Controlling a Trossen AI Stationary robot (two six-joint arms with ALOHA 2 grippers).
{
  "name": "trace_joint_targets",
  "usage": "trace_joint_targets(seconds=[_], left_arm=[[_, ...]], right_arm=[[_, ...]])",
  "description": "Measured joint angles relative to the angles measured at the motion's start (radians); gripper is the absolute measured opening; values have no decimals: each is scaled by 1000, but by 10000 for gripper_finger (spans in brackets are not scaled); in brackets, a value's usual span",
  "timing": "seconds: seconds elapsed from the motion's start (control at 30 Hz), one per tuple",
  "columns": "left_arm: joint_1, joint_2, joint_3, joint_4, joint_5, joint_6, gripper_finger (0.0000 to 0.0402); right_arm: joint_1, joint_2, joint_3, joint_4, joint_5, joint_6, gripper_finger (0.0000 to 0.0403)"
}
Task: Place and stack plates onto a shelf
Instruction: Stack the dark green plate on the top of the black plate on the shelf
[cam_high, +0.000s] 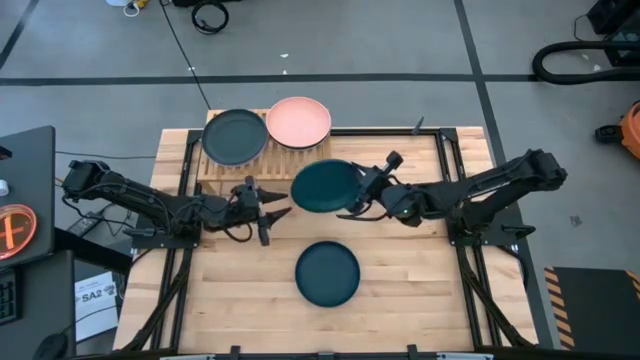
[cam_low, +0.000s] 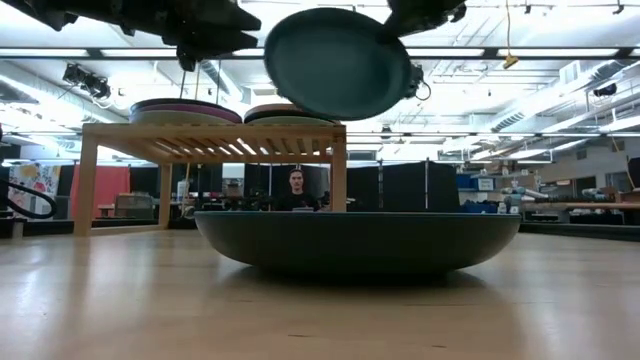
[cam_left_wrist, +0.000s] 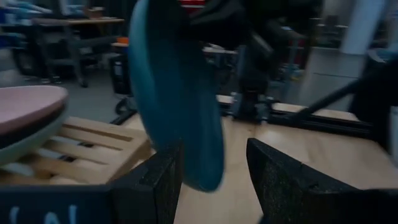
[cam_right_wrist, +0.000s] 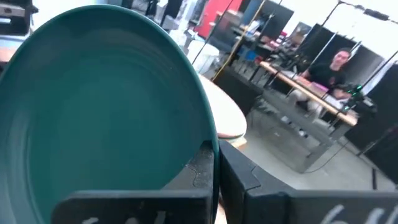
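Right gripper (cam_high: 352, 199) is clamped on the rim of a teal plate (cam_high: 324, 186) and holds it in the air, tilted, just off the shelf's (cam_high: 240, 168) front right corner. From table level that plate (cam_low: 338, 62) hangs above the shelf top height, its face leaning toward the camera. In the right wrist view the fingers (cam_right_wrist: 208, 171) pinch the plate edge, the teal plate (cam_right_wrist: 99, 118) filling most of the picture.

Left gripper (cam_high: 272, 205) sits just in front of the shelf, near the held plate, fingers spread and grasping nothing; the left wrist view shows its two pads (cam_left_wrist: 158, 177) apart with the plate edge (cam_left_wrist: 171, 93) beyond them.

On the shelf: a black plate (cam_high: 235, 136) on the left side, a pink plate (cam_high: 298, 120) on the right; from table level each looks like a stack on the slats. A second dark teal plate (cam_high: 327, 273) lies flat on the table (cam_high: 420, 300), well in front of the shelf. A person (cam_low: 296, 190) sits in the room behind, seen under the shelf.
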Motion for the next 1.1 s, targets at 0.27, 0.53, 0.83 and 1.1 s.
trace_joint_targets(seconds=[0.27, 0.53, 0.83, 1.1], left_arm=[[0, 0, 0, 4, -184, -2, 183], [0, 0, 0, 6, -247, -1, 183], [0, 0, 0, 5, -285, -1, 183], [4, 0, 0, 5, -304, -2, 183]], right_arm=[[-1, 110, 0, 250, 55, -137, 14], [0, 155, 0, 322, 108, -168, 14], [14, 150, 0, 322, 173, -166, 14], [30, 150, 0, 377, 90, -157, 14]])
